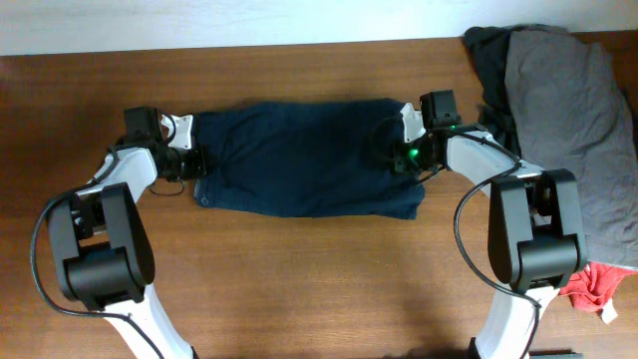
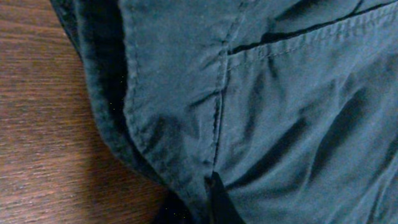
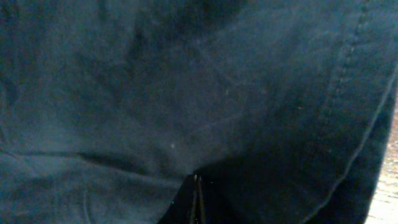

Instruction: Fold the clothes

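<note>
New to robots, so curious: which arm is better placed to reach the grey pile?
Probably right: the right gripper sits at the end of the navy shorts nearest the grey pile; the left gripper is at the far end.

Wooden table [image 1: 299, 284]: navy shorts [image 1: 309, 160], grey pile [image 1: 568, 110]

Overhead faces straight down; both wrist views hug the shorts [image 1: 309, 160].

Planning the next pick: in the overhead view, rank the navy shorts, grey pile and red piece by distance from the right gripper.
1. Navy shorts, under the right gripper.
2. Grey pile, to its right.
3. Red piece, lower right corner.
</note>
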You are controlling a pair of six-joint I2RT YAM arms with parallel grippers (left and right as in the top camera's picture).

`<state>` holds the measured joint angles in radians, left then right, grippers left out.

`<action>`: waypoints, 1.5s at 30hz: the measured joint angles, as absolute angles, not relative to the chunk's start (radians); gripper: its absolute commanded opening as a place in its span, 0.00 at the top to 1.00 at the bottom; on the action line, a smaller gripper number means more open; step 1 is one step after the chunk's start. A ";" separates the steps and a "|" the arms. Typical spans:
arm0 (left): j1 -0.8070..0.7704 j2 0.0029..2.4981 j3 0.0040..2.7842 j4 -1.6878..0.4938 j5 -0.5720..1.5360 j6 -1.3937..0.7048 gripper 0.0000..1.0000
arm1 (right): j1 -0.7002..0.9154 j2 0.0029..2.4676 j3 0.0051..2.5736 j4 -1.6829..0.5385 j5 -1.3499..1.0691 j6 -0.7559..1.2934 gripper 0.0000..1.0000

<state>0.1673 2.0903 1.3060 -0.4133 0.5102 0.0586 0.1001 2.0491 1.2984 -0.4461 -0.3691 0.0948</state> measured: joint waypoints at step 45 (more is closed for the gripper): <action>0.114 1.808 1.485 -0.646 0.524 0.038 0.99 | 0.105 2.041 1.320 -0.479 -0.557 0.098 0.96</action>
